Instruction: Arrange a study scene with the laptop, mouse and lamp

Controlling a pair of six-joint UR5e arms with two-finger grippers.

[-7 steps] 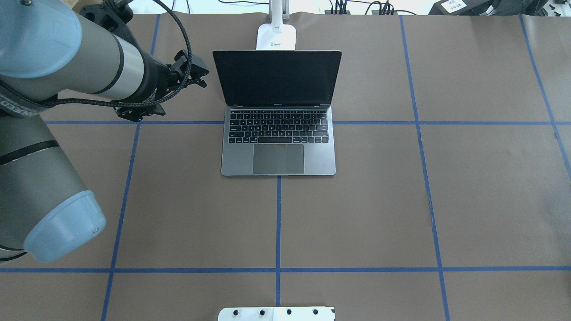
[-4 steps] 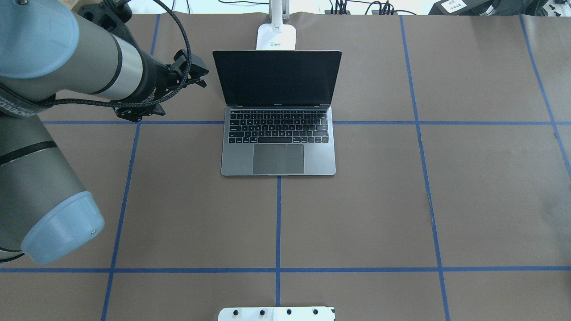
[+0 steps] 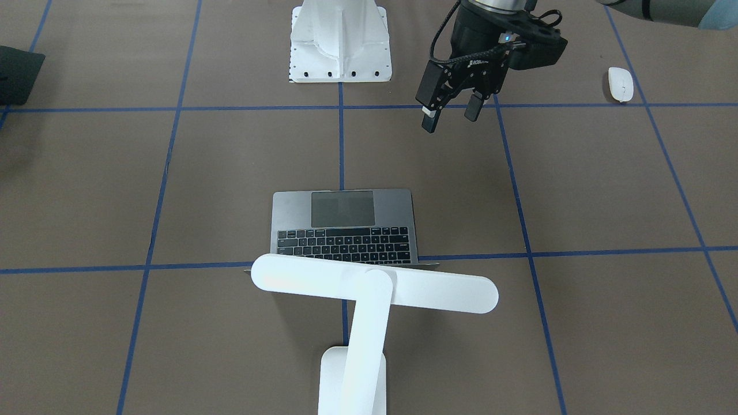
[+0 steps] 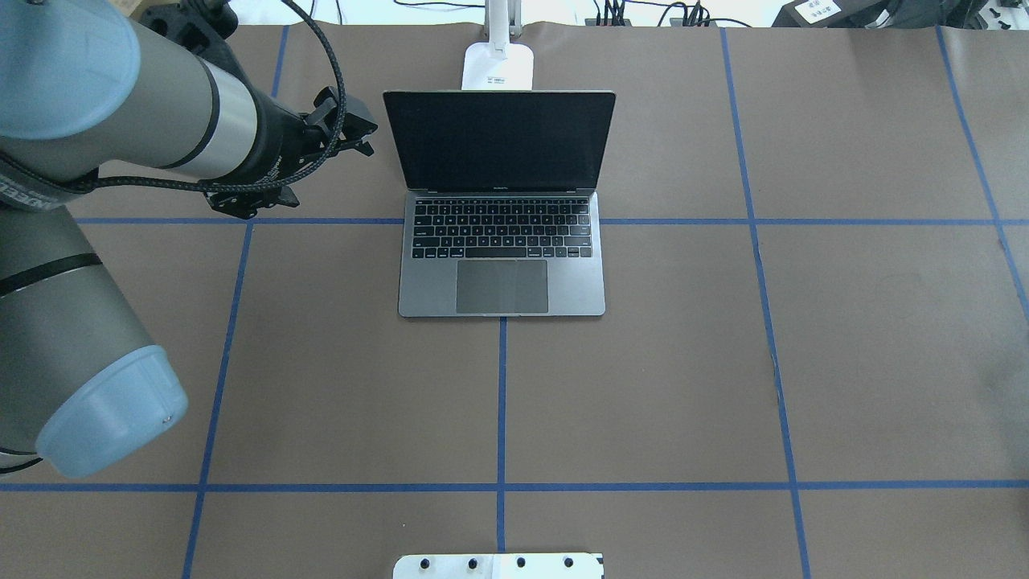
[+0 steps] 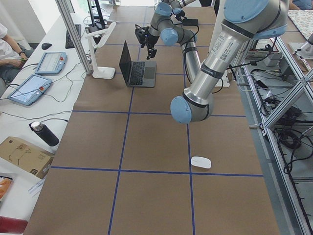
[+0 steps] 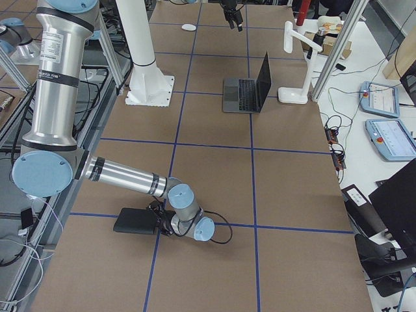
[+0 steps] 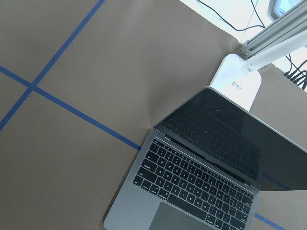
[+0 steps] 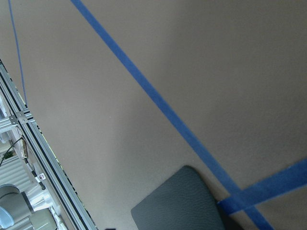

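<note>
The laptop [image 4: 501, 277] stands open at the table's centre, its dark screen facing the robot; it also shows in the front view [image 3: 343, 225] and the left wrist view [image 7: 192, 191]. The white lamp [image 3: 375, 283] stands behind it, bar head over the screen, base [image 4: 498, 66] at the far edge. The white mouse [image 3: 621, 84] lies on the robot's left side near the robot's edge, also in the left side view [image 5: 200, 162]. My left gripper [image 3: 452, 112] hangs open and empty above the table, between the mouse and the laptop. My right gripper [image 6: 159, 221] lies low beside a black mat; I cannot tell its state.
The white robot pedestal [image 3: 340, 40] stands at the near middle edge. The flat black mat [image 6: 136, 221] lies at the table's right end, its corner in the right wrist view [image 8: 182, 201]. Blue tape lines grid the brown table [image 4: 683, 386].
My left arm has stayed in place. The laptop and the lamp base have not moved.
</note>
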